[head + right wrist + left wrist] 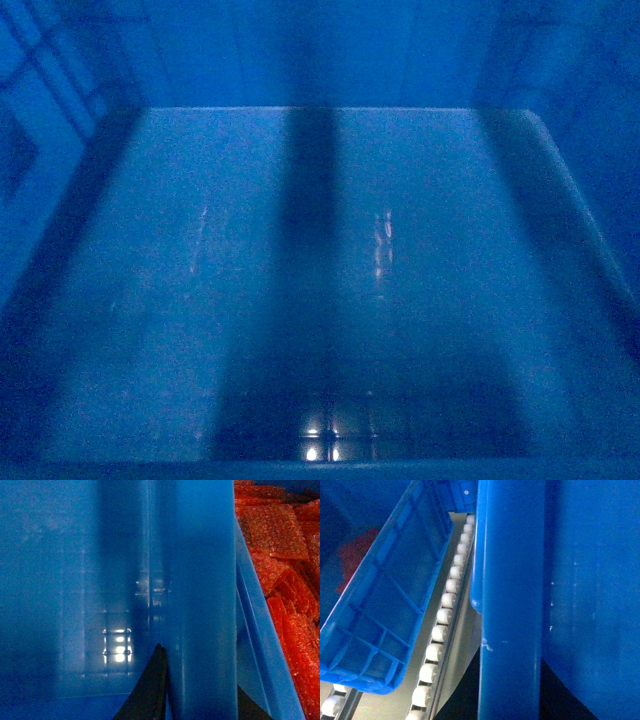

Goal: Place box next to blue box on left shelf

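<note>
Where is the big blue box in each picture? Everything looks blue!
Head: the box fills the picture; we look down at its inside floor.
Left wrist: its wall fills the right half, beside white rollers.
Right wrist: its wall fills the left and middle, beside orange packets.
Shared landmark: the box's smooth blue wall.

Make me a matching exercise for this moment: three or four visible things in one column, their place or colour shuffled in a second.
Things:
1. large bright-blue plastic crate
2. second ribbed blue plastic crate
3. row of white rollers
4. orange-red bubble-wrap packets

Descriptions:
A. tilted, left side of left wrist view
B. fills the head view
C. right edge of right wrist view
D. runs between the two crates

Pairs: 1-B, 2-A, 3-D, 4-C
</note>
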Motion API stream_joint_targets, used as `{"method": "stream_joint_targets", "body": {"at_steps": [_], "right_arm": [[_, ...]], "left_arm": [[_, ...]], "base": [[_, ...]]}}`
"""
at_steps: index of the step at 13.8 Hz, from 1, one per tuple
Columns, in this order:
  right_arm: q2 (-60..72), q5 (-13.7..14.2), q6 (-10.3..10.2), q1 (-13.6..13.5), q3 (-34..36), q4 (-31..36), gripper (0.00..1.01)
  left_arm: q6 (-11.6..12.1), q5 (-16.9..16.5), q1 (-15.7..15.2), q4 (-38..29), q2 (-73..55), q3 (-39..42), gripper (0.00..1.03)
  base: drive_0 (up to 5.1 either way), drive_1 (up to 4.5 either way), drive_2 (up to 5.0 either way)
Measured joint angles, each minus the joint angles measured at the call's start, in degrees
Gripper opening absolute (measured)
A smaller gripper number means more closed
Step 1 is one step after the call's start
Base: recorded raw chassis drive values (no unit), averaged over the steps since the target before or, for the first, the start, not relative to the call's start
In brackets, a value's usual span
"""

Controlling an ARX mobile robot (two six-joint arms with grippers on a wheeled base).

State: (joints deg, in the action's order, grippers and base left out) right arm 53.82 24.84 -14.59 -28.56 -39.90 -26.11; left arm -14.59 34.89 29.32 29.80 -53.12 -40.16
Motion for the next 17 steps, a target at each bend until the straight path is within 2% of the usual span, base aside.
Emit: {"method": "stream_joint_targets", "body": {"at_steps": [17], "right_arm": [[0.0, 0.0, 0.0, 0.0, 0.0, 0.0, 0.13]], "left_arm": [[0.0, 0.0, 0.0, 0.0, 0.0, 0.0, 0.12]], "base": [[0.0, 0.0, 0.0]]}}
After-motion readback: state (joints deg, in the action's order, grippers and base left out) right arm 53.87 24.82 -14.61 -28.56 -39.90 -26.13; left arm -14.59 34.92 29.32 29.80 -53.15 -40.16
